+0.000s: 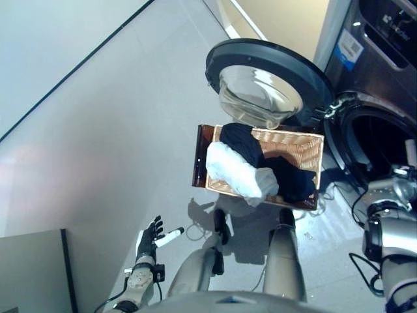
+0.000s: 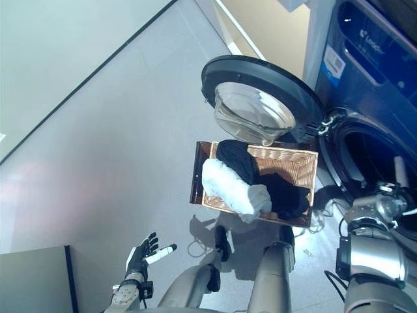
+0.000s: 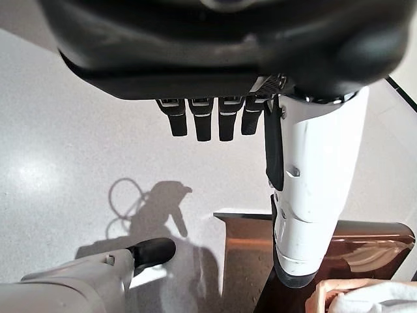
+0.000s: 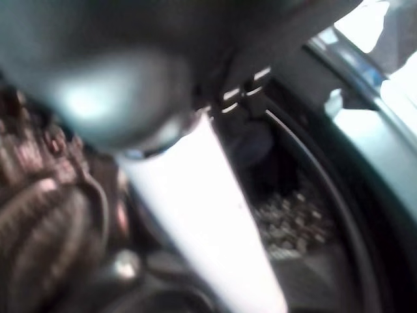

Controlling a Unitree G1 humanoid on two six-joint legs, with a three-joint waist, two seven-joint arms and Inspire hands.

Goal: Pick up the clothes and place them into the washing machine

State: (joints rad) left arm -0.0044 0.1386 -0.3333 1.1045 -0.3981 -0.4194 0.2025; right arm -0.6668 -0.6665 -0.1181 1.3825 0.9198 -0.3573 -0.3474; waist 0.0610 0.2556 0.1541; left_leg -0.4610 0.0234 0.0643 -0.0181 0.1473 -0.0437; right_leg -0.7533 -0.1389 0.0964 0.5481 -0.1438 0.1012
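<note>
While right hand (image 4: 215, 215) sits at the dark washing machine drum (image 2: 378, 169), grip unreadable; left hand (image 1: 150, 238) spread, empty. Clear the rim before returning to woven wicker basket (image 1: 300, 147) of dark and white clothes (image 1: 241, 166).

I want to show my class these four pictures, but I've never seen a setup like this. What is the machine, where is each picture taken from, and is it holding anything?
It is a humanoid robot doing laundry. Two pictures come from cameras in its head, looking down; the other two come from cameras on its wrists. On a low brown table stands a wicker basket holding dark clothes and a white garment, beside a washing machine whose door is open. The left hand hangs open and empty. The right hand is at the drum opening; whether it holds anything cannot be told.
</note>
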